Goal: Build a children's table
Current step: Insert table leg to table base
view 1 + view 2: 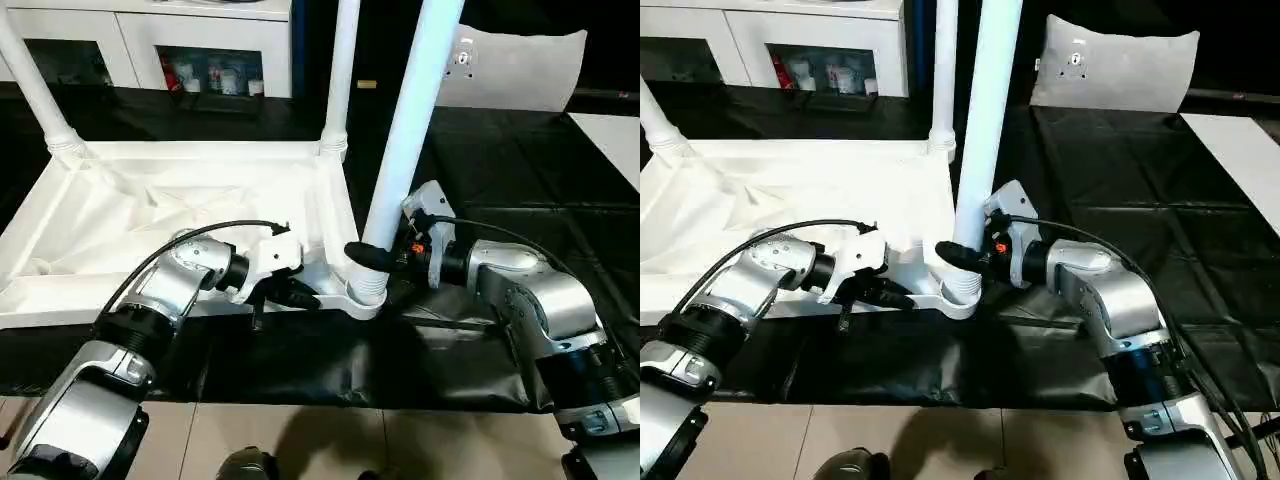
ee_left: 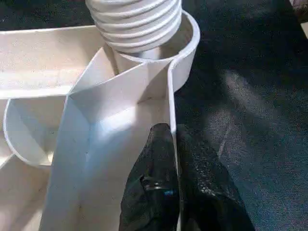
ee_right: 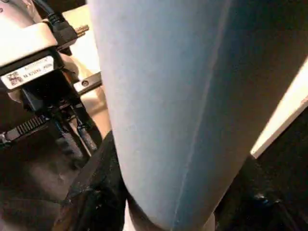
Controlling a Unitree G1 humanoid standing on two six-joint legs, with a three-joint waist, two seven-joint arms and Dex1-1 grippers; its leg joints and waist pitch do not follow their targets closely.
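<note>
My forearms (image 1: pixel 185 275) silver, rounded, black joint rings. White wrist housings, black cables (image 1: pixel 190 232) looped over. Fingers (image 2: pixel 159 192) glossy black. Orange mark by right wrist (image 1: pixel 417 248).

A black cover (image 1: pixel 480 190) lies spread over the floor, creased and faintly glossy, its near edge stopping short of pale floor tiles (image 1: pixel 300 440). At the back stands a white cabinet (image 1: pixel 150 30) with open shelves holding small bottles and jars (image 1: pixel 215 78). Farther right, a grey cushion (image 1: pixel 1115 70) leans upright. A white sheet (image 1: pixel 1240 150) lies flat at the right edge.
</note>
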